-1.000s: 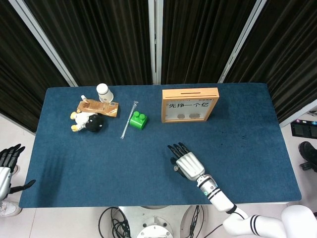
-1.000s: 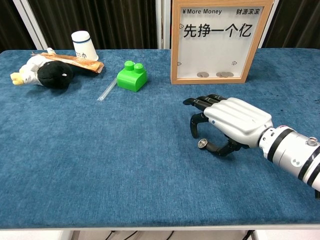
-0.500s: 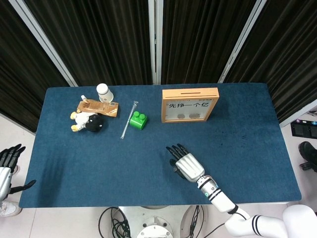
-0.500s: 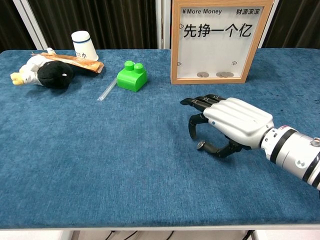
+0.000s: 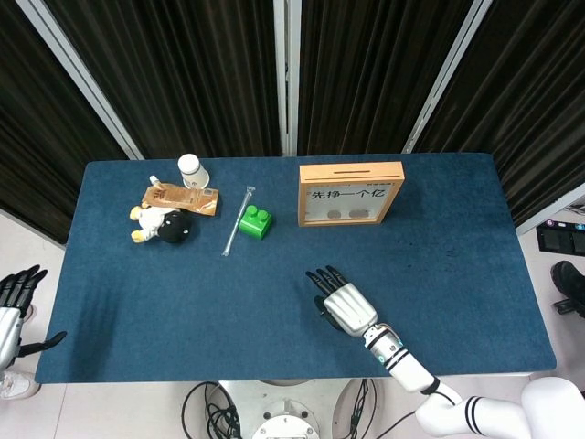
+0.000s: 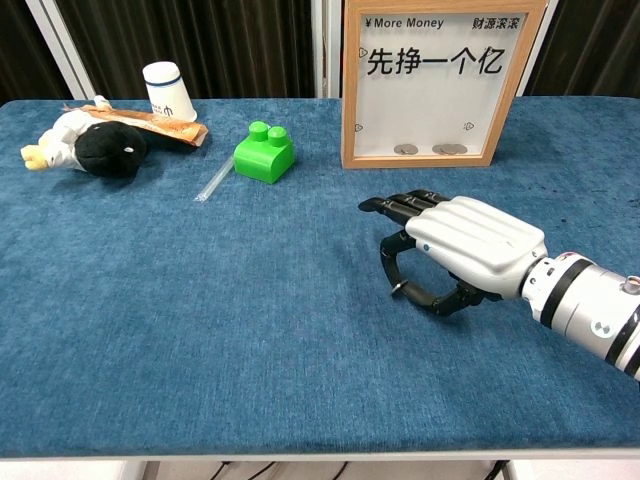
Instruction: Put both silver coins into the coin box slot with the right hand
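Observation:
My right hand (image 6: 462,248) (image 5: 345,304) hovers palm down just over the blue cloth, in front of the coin box. Its thumb and a curled finger meet on a small silver coin (image 6: 398,291), which shows edge-on at the cloth; the other fingers stretch forward. The coin box (image 6: 432,82) (image 5: 350,193) is a wooden frame with a clear front, standing upright at the back middle. Its slot (image 5: 350,170) runs along the top edge. Three coins (image 6: 442,149) lie inside at the bottom. I see no other loose coin on the cloth. My left hand (image 5: 16,291) hangs off the table's left side, fingers apart.
A green brick (image 6: 264,151) and a clear straw (image 6: 213,181) lie left of the box. Further left are a black-and-white plush toy (image 6: 85,142), a brown packet (image 6: 148,123) and a white cup (image 6: 167,90). The table's front edge (image 6: 300,440) is near.
My right hand has crept slightly left. The coin, flat by the thumb tip a second ago, now stands edge-on between thumb and fingertip.

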Controlling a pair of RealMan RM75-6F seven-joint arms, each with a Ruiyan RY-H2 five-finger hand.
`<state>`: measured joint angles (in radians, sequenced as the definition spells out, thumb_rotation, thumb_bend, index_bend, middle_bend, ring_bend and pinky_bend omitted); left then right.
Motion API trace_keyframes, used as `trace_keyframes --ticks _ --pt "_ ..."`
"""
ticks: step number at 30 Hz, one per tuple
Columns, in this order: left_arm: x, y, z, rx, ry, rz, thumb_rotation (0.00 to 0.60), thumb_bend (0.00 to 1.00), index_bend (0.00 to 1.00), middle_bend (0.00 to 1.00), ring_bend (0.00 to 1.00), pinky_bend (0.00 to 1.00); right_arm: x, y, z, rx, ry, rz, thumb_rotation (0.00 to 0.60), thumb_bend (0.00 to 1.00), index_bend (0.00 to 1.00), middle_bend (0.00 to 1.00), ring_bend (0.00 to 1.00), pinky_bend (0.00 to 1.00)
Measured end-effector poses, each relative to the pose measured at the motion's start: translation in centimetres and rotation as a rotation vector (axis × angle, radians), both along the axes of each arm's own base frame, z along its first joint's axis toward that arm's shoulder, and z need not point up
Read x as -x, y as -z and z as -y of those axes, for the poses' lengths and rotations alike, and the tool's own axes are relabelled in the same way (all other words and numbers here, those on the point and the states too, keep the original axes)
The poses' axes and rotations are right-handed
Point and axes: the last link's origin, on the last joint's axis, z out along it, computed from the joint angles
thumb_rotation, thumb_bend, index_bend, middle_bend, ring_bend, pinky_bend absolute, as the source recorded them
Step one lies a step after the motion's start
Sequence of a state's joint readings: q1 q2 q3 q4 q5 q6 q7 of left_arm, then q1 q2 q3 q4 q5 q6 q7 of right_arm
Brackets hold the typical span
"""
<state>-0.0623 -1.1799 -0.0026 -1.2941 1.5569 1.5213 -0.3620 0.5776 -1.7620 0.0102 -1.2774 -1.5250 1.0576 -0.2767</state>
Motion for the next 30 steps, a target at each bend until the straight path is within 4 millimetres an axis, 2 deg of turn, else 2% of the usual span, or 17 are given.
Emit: trace_keyframes --ticks 11,17,23,30 --pt "0.1 0.0 0.0 -0.001 -0.003 -0.001 0.600 0.08 0.06 0.01 0.00 0.00 -0.1 -0.1 0.1 0.010 -0.002 0.003 0.600 0.44 0.61 0.02 0.00 0.00" --pt "0.0 0.0 0.0 0.000 0.000 -0.001 0.600 0.08 0.06 0.01 0.00 0.00 -0.7 -1.7 0.4 0.053 -0.018 0.042 0.600 0.44 0.66 0.02 0.00 0.00" --pt "-0.2 0.0 0.0 -0.002 0.005 -0.002 0.600 0.08 0.06 0.01 0.00 0.00 -2.4 -5.5 1.5 0.164 -0.060 0.121 0.600 0.44 0.68 0.02 0.00 0.00" --pt "-0.6 0.1 0.0 0.000 0.015 -0.001 0.600 0.08 0.06 0.01 0.00 0.00 -6.0 -13.0 4.4 0.387 -0.125 0.197 0.600 0.44 0.69 0.02 0.00 0.00"
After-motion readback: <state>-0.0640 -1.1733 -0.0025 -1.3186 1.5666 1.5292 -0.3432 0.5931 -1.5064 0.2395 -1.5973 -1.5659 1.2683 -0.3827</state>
